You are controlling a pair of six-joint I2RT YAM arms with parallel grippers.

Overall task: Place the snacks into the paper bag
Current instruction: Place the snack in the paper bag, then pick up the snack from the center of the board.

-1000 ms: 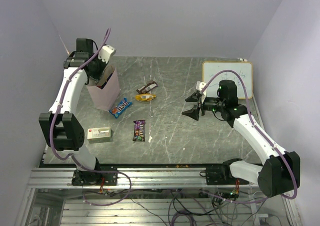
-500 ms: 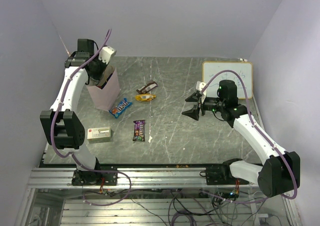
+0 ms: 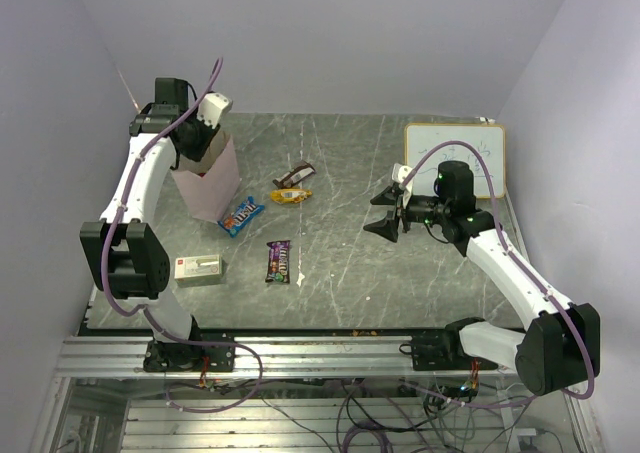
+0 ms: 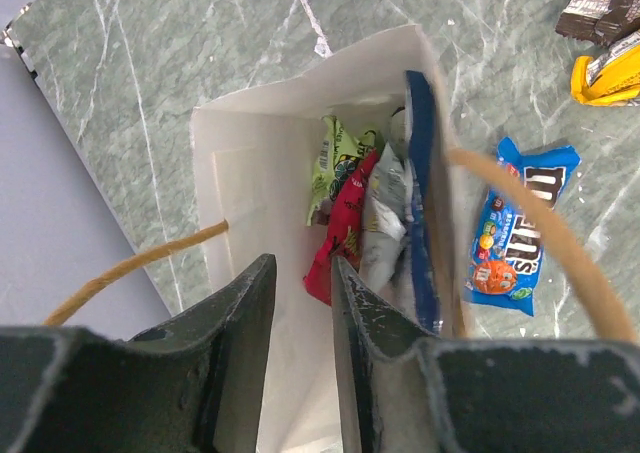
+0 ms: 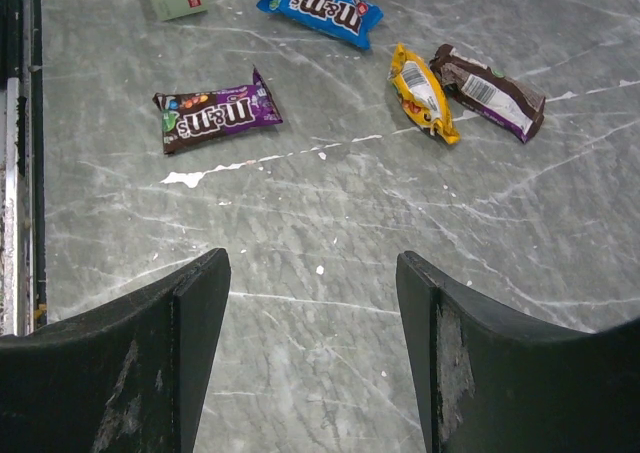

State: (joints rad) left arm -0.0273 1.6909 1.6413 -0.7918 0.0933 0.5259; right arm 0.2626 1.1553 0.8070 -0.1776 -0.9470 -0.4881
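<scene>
Hovering my left gripper (image 4: 302, 265) over the paper bag (image 4: 250, 173), fingers nearly together with a slim gap, pinching nothing; my right gripper (image 5: 312, 263) is spread wide and empty. Some snacks sit inside (red packet (image 4: 345, 223) among them); the blue packet (image 4: 515, 223), purple packet (image 5: 215, 113), yellow packet (image 5: 422, 91) and brown bar (image 5: 490, 91) lie outside. Risk: the handle (image 4: 130, 263) snagging a finger could tip the bag. Wall close behind; open table toward centre.

Pale lilac walls (image 3: 350, 33) enclose a grey-green table (image 3: 340, 263) (white-veined, like marble); a whiteboard (image 3: 428, 141) lies at its right edge, evenly lit.
</scene>
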